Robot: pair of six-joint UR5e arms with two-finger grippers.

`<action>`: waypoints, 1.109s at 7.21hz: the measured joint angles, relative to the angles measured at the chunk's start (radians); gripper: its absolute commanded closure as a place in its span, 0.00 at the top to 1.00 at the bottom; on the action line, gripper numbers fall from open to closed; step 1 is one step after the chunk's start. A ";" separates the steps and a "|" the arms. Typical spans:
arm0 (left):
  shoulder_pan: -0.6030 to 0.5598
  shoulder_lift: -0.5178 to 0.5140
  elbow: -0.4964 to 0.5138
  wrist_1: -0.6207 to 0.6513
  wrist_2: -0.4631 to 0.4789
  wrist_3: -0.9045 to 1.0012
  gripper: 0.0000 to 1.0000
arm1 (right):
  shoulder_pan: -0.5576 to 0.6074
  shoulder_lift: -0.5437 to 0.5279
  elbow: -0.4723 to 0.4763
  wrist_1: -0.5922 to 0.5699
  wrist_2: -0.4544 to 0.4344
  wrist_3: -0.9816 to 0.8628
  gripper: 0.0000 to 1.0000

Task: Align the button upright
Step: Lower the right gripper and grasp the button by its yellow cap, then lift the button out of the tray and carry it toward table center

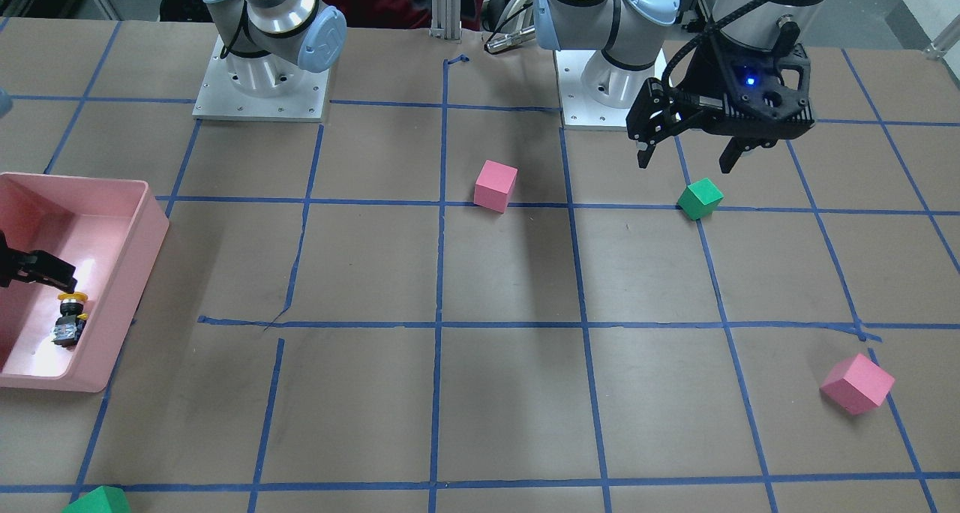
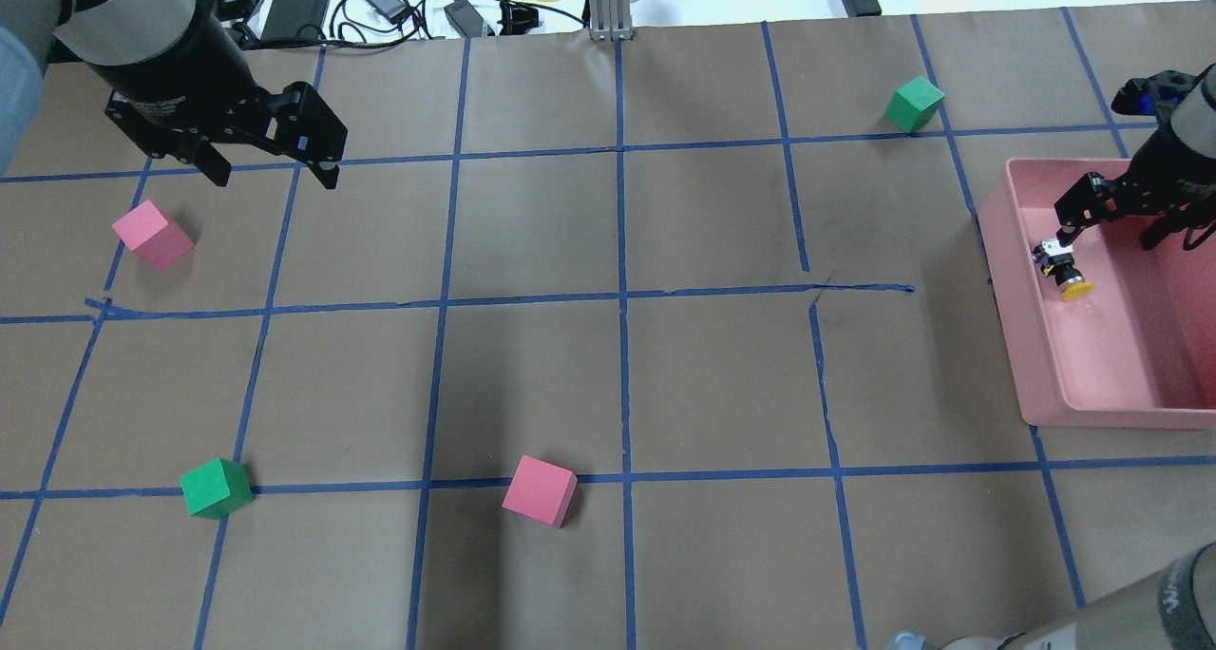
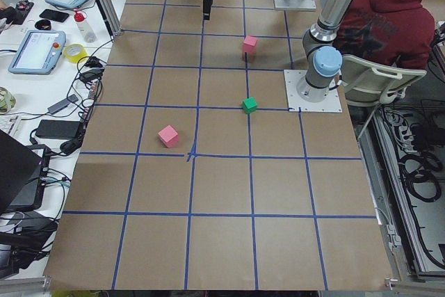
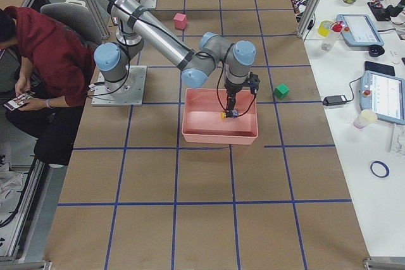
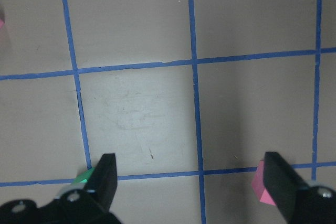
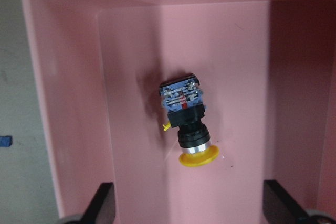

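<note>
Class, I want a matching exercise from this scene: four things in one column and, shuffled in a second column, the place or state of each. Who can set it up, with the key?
Column 1
1. button
2. left gripper
3. right gripper
4. pink bin

Column 2
A. open, over the bare table
B. stands on the table on the robot's right
C. lies on its side, not upright
D. open, above the button

Pairs: 1-C, 2-A, 3-D, 4-B

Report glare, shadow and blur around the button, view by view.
Front-facing: bright glare washes out the bin floor beside the button. Right wrist: sharp, with a soft shadow up-left of the button. Overhead: button small but clear; bin's right side shaded.
</note>
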State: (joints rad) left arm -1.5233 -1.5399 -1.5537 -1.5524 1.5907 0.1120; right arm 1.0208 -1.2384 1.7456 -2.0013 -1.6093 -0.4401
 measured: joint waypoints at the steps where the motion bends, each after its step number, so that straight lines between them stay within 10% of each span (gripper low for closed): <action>1: 0.000 0.001 0.001 0.000 0.000 0.000 1.00 | -0.015 0.028 0.006 -0.015 -0.003 0.000 1.00; 3: 0.000 0.001 0.000 0.000 0.000 0.000 1.00 | -0.031 0.064 0.039 -0.064 -0.011 0.001 0.98; 5: 0.000 0.001 0.000 0.000 0.000 0.000 1.00 | -0.034 0.090 0.084 -0.152 -0.013 0.001 0.10; 8: 0.000 0.001 0.000 0.000 0.000 0.000 1.00 | -0.034 0.090 0.088 -0.158 -0.019 0.008 0.00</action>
State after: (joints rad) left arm -1.5233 -1.5386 -1.5537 -1.5524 1.5904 0.1120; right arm 0.9864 -1.1487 1.8339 -2.1597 -1.6286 -0.4323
